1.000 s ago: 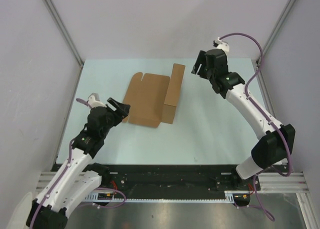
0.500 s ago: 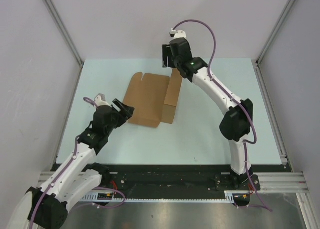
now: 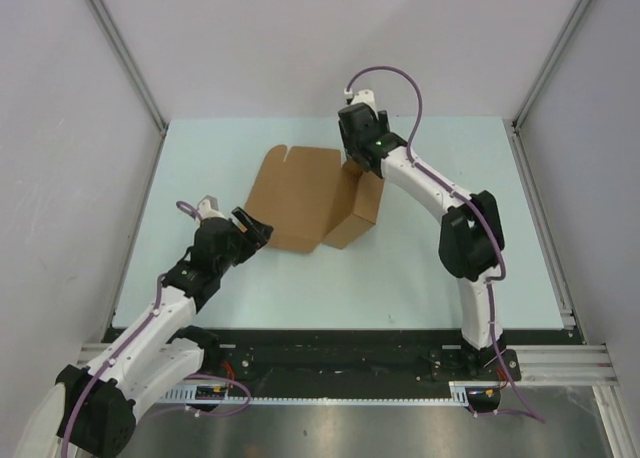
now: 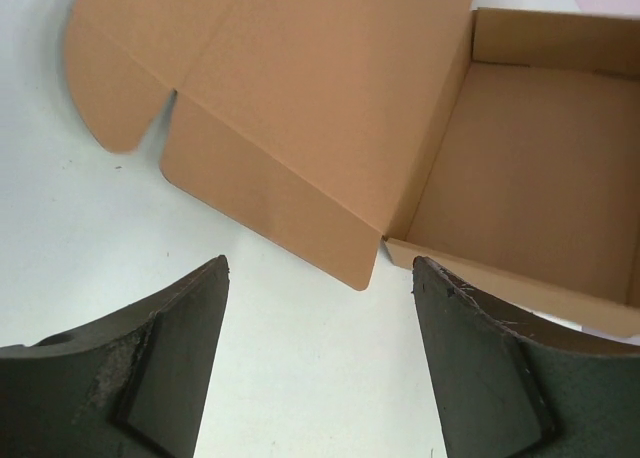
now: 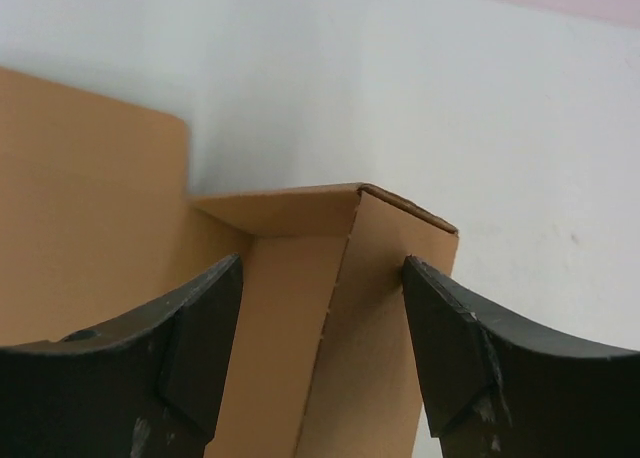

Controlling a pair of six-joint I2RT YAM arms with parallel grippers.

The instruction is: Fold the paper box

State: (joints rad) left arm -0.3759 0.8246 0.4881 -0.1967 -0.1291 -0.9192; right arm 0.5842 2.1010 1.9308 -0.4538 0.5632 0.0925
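The paper box [image 3: 295, 193] is plain brown cardboard in the middle of the table, with a flat panel on the left and a raised folded part [image 3: 357, 210] on the right. My right gripper [image 3: 352, 162] is open at the box's far end; in the right wrist view [image 5: 322, 268] its fingers straddle a folded corner of the box [image 5: 110, 218]. My left gripper [image 3: 257, 230] is open and empty, just short of the box's near left corner. In the left wrist view [image 4: 320, 270] it faces a rounded flap [image 4: 300, 108] and the shallow tray part [image 4: 530, 168].
The pale table [image 3: 420, 268] is bounded by grey walls left, right and behind, with metal posts at the back corners. A black rail [image 3: 340, 363] runs along the near edge by the arm bases.
My right arm swung from the back right over to the box's far end, and the raised right part now leans out to the right. My left gripper moved closer to the box.
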